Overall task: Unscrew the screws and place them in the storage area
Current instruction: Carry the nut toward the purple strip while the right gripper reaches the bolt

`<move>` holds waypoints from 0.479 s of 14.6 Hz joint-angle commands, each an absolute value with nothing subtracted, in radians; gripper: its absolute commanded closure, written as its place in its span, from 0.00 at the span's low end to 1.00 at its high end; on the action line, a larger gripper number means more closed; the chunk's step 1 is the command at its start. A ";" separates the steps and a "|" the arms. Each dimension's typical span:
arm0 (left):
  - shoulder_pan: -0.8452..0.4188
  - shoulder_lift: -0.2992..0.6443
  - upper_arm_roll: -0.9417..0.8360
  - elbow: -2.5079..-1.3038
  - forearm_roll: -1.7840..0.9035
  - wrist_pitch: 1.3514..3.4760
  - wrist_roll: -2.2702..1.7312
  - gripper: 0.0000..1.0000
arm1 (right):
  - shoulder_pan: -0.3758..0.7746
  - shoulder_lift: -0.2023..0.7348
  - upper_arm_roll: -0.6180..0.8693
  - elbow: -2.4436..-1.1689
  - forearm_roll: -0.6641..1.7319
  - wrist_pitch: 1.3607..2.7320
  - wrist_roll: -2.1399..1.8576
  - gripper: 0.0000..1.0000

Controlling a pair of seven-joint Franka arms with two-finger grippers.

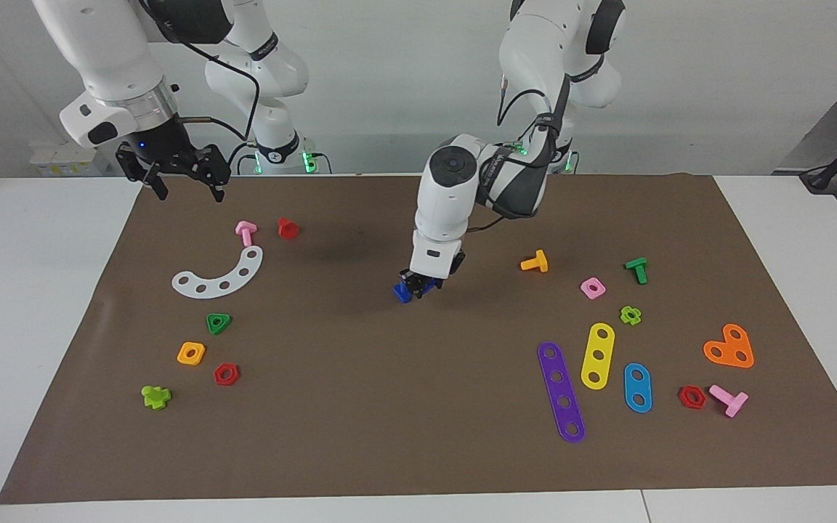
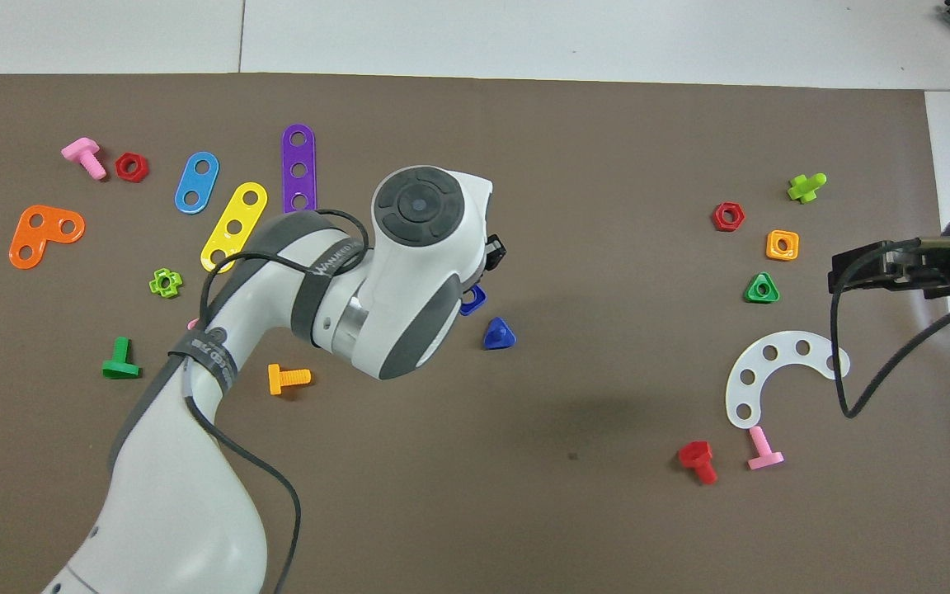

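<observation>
The dark-blue bolt (image 2: 499, 334) with a triangular head lies on the brown mat near the middle. It also shows in the facing view (image 1: 402, 293), right beside my left gripper's tips. My left gripper (image 1: 421, 284) points down just above the mat and is shut on a dark-blue nut (image 2: 472, 299), (image 1: 428, 286). In the overhead view the wrist hides its fingers. My right gripper (image 1: 187, 190), (image 2: 842, 272) is open and empty and waits in the air over the mat's edge at the right arm's end.
At the right arm's end lie a white curved strip (image 1: 219, 276), a pink bolt (image 1: 245, 232), a red bolt (image 1: 288, 228) and several nuts (image 1: 218, 322). At the left arm's end lie an orange bolt (image 1: 535, 261), a green bolt (image 1: 636, 270) and coloured strips (image 1: 561, 392).
</observation>
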State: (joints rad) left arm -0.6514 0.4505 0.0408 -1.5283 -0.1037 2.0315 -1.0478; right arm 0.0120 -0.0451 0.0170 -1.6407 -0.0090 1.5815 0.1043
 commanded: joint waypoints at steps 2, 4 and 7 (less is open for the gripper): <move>-0.568 0.417 0.037 -1.543 -0.130 1.983 -0.909 1.00 | 0.012 -0.104 0.026 -1.765 0.002 1.672 0.089 0.00; -0.522 0.402 0.037 -1.580 -0.130 1.983 -0.780 1.00 | 0.028 -0.124 0.026 -1.824 0.000 1.709 0.089 0.00; -0.441 0.381 0.038 -1.647 -0.132 1.985 -0.527 1.00 | 0.063 -0.164 0.026 -1.948 0.002 1.827 0.092 0.00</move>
